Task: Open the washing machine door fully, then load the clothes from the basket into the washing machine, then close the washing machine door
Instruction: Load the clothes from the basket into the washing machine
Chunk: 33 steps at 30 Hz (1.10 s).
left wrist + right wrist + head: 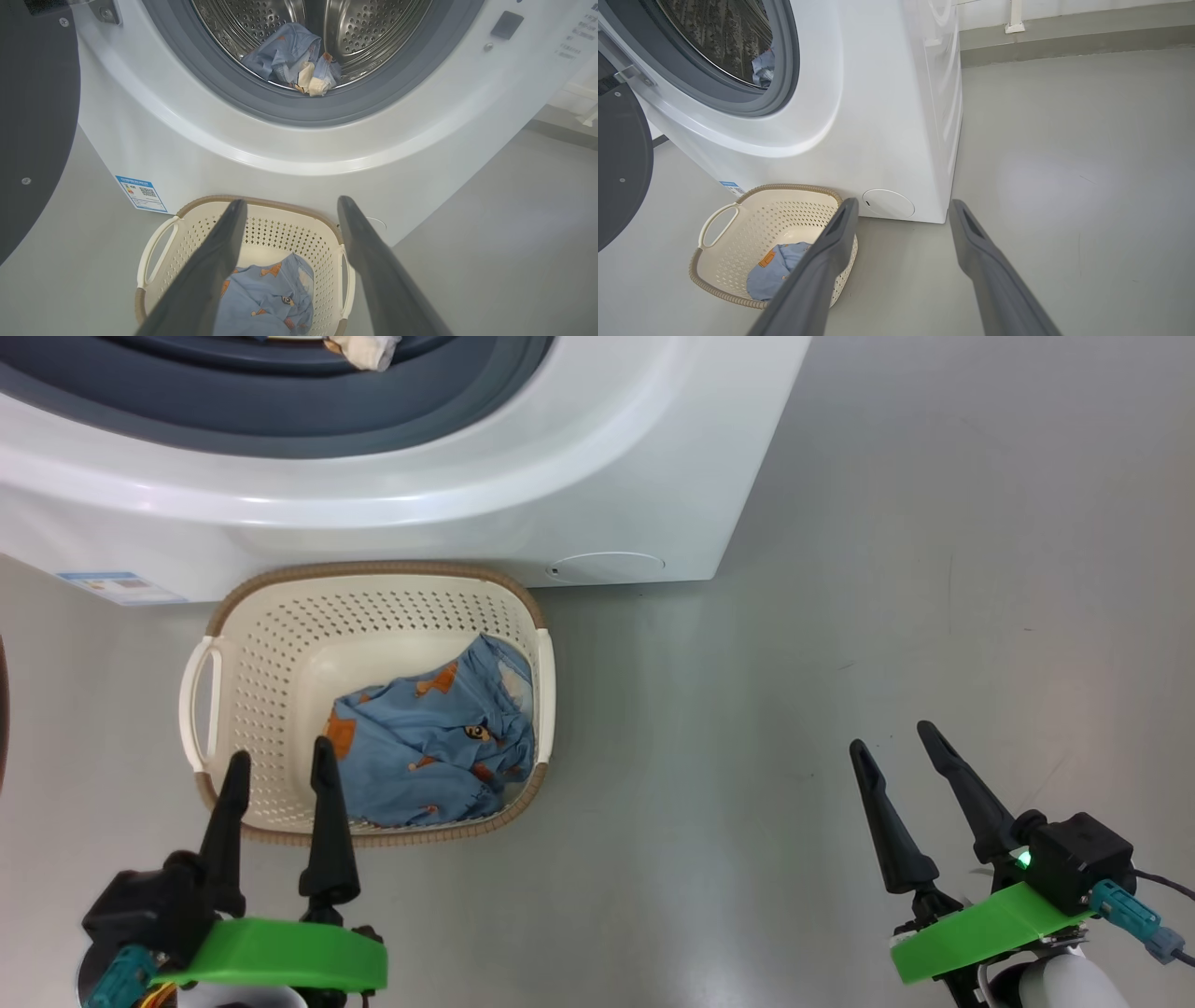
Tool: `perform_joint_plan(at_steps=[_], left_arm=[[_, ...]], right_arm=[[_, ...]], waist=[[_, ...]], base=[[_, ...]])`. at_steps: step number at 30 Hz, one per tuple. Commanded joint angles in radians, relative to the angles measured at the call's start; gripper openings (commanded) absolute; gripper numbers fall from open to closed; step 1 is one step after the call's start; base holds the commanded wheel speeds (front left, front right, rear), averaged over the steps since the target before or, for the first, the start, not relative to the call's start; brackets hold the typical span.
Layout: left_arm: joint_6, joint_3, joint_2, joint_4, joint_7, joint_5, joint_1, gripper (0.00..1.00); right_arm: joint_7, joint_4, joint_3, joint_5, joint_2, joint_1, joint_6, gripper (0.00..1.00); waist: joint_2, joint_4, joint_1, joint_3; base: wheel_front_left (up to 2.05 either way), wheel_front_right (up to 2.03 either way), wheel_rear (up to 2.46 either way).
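Left gripper (282, 749) wide and empty at the basket (373, 581) holding blue clothes (429, 747), right gripper (889, 735) wide, empty, washing machine door (32, 116) open

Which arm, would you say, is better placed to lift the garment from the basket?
Left: the left jaws stand open over the basket beside the blue garment; the right jaws hang over floor.

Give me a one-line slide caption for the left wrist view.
Open left claw aimed at the basket holding a blue printed garment; other clothes lie in the washing machine drum.
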Motion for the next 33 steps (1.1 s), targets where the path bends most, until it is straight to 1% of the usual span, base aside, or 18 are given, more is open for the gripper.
perform_joint_plan(at_steps=[1, 5, 11, 18, 22, 24, 30, 31, 33], left_arm=[[0.007, 0.026, 0.015, -0.036, 0.004, -0.001, 0.014, 1.00], [0.015, 0.025, 0.022, -0.070, 0.021, 0.004, 0.029, 1.00], [0.018, 0.036, 0.040, -0.084, 0.039, 0.003, 0.019, 1.00], [0.013, 0.068, 0.061, -0.050, 0.034, -0.015, -0.042, 1.00], [0.000, 0.079, 0.078, 0.001, 0.030, -0.024, -0.122, 1.00], [-0.008, 0.083, 0.075, 0.033, 0.032, -0.045, -0.169, 1.00], [-0.037, 0.075, 0.081, 0.183, 0.042, -0.075, -0.334, 1.00], [-0.037, 0.075, 0.081, 0.183, 0.042, -0.075, -0.334, 1.00], [-0.050, 0.064, 0.089, 0.240, 0.049, -0.070, -0.397, 1.00]], right_arm=[[-0.012, -0.022, 0.024, -0.009, -0.002, 0.012, 0.002, 1.00], [-0.012, -0.021, 0.029, -0.009, 0.002, 0.010, 0.002, 1.00], [-0.012, -0.017, 0.040, -0.007, 0.008, 0.003, 0.002, 1.00], [-0.012, -0.019, 0.039, -0.004, 0.021, -0.003, 0.002, 1.00], [-0.012, -0.018, 0.050, -0.004, 0.028, -0.007, 0.002, 1.00], [-0.012, -0.017, 0.055, -0.003, 0.031, -0.011, 0.002, 1.00], [-0.012, -0.010, 0.066, 0.000, 0.028, -0.006, 0.002, 1.00], [-0.012, -0.010, 0.066, 0.000, 0.028, -0.006, 0.002, 1.00], [-0.012, -0.009, 0.071, 0.000, 0.025, -0.004, 0.002, 1.00]], waist=[[0.0000, -0.001, 0.0000, 0.000], [0.0000, -0.008, 0.0000, 0.000], [0.0000, -0.030, 0.0000, 0.003], [0.0000, -0.060, 0.0000, 0.015], [0.0000, -0.074, 0.0000, 0.027], [0.0000, -0.081, 0.0000, 0.032], [0.0000, -0.094, 0.0000, 0.046], [0.0000, -0.094, 0.0000, 0.046], [0.0000, -0.098, 0.0000, 0.047]], base=[[0.00, 0.00, 0.00], [0.00, 0.00, 0.00], [0.00, 0.00, 0.00], [0.00, 0.00, 0.00], [0.00, 0.00, 0.00], [0.00, 0.00, 0.00], [0.00, 0.00, 0.00], [0.00, 0.00, 0.00], [0.00, 0.00, 0.00]])
